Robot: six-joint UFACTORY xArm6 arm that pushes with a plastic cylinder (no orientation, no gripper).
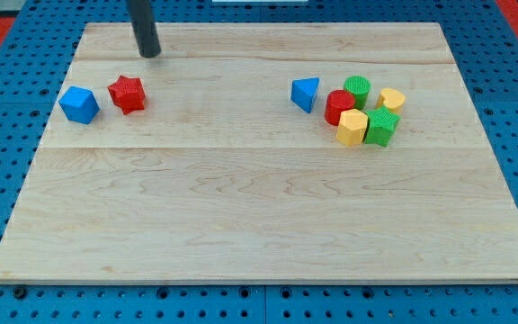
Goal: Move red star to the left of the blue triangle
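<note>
Red star [127, 94]: at the view's left of the worktop [259, 216], just below my tip [150, 54] and slightly to its left, apart from it, not touched. Blue triangle [306, 94]: well to the view's right of my tip and a little lower, roughly level with the star, with a long bare stretch of wood between the two. Blue cube [79, 104]: just beside the star on its far side from the triangle, further left of my tip, with a narrow gap showing between them.

Judged as the approach step: nothing pushed yet, star far short of its place. Next move, by judgement: bring my tip down and round to the star's left face, then sweep towards the view's right and stop just short of the triangle. Awkward spot there, since the cube crowds that very side. Threading the gap may nudge the cube, so perhaps better to shove the star downward clear of it first.

Beyond the triangle, far right of my tip, a tight cluster: red cylinder [338, 107], green cylinder [357, 89], yellow heart [391, 99], yellow hexagon [352, 128], green star [382, 127]. Best left undisturbed.

Rod upright, upper part cut off by the view's top edge, lower end down near the worktop's far edge. No pincer fitted, so nothing released, clenched or grasped.
</note>
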